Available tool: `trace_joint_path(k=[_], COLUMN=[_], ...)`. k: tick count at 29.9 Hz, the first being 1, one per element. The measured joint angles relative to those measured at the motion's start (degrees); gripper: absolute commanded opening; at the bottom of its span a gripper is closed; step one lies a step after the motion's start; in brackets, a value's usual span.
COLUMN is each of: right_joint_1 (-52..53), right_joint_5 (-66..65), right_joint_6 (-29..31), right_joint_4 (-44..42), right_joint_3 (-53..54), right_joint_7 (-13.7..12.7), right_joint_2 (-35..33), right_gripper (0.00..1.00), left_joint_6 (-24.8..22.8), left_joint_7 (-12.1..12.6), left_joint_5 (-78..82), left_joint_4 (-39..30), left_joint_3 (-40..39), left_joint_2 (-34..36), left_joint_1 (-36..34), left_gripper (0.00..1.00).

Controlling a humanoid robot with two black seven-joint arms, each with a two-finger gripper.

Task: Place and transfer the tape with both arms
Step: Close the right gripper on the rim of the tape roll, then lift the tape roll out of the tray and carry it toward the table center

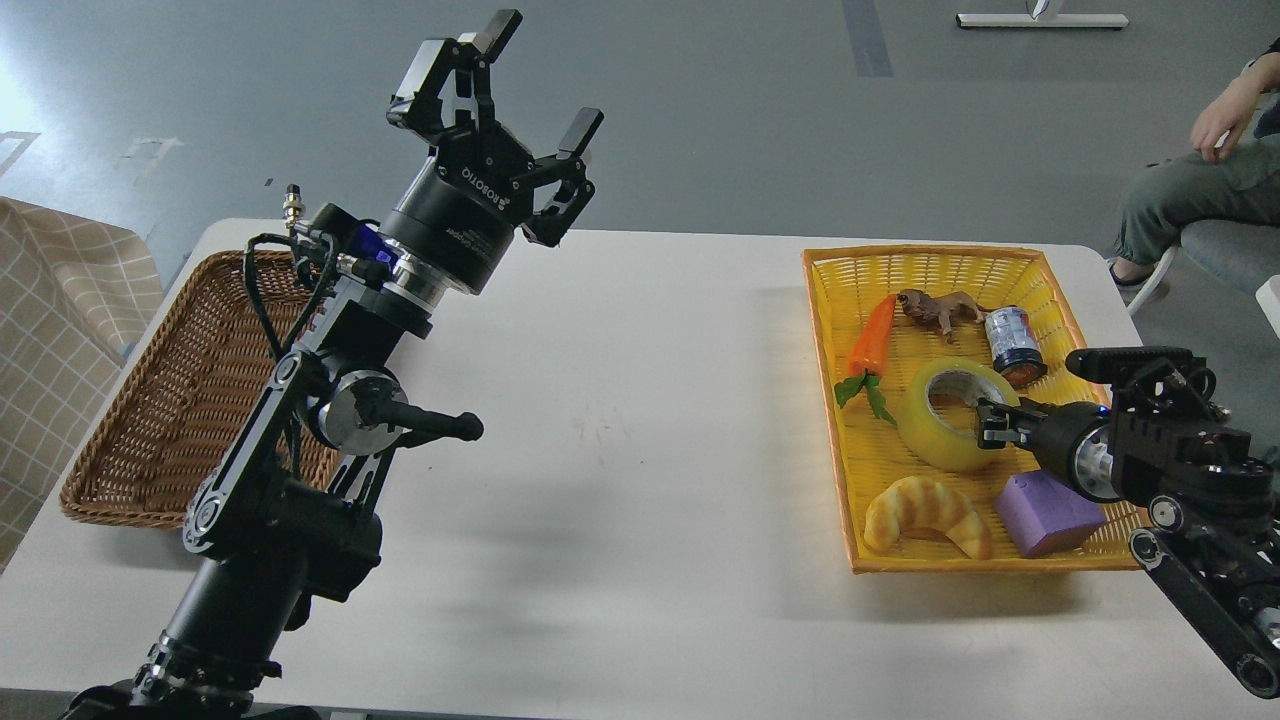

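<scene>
White tabletop point(640, 430) fills most of the head view, with grey floor behind it and a seated person point(1200, 190) at the far right edge. At the left end of the table lies a brown wicker basket point(170, 400); at the right end lies a yellow woven tray point(850, 300).

My right gripper point(985, 420) reaches into the yellow tray from the right side. It is seen small and dark, and its fingers sit right at the rim of the tape point(945, 415), at the roll's right-hand wall beside the grey-white core. Whether the jaws are clamped on that wall or only touching it, I cannot tell. The tape stands tilted in the middle of the tray, its hole facing up and toward the far side.

Just beyond the right gripper lies a small blue-labelled can point(1012, 345) on its side. Past the tape from that gripper are a toy carrot point(870, 350) and a brown toy animal point(940, 308). Below the gripper's wrist sits a purple block point(1045, 512), and a toy croissant point(925, 515) lies beside it.

My left gripper point(540, 85) is raised high above the table's left half, well apart from the tray, its two fingers spread wide and holding nothing.
</scene>
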Motion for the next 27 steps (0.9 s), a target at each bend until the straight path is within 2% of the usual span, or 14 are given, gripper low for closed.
trace_joint_path(k=[6, 16, 27], right_joint_1=[0.2, -0.7, 0.9], right_joint_5=[0.5, 1.2, 7.1], right_joint_6=[0.0, 0.0, 0.0], right_joint_4=[0.4, 1.9, 8.0], right_joint_3=[0.1, 1.1, 4.8], right_joint_7=[0.2, 0.4, 0.4], right_joint_2=[-0.1, -1.1, -8.2], right_gripper=[0.16, 0.15, 0.12], left_joint_6=[0.0, 0.0, -0.1], left_joint_7=[0.0, 0.0, 0.0], left_joint_5=[0.0, 0.0, -0.1], left_joint_4=[-0.1, -0.4, -0.4], left_joint_3=[0.0, 0.0, -0.1], left_joint_2=[0.0, 0.0, 0.0], left_joint_1=[0.0, 0.0, 0.0], left_gripper=[0.98, 0.98, 0.98])
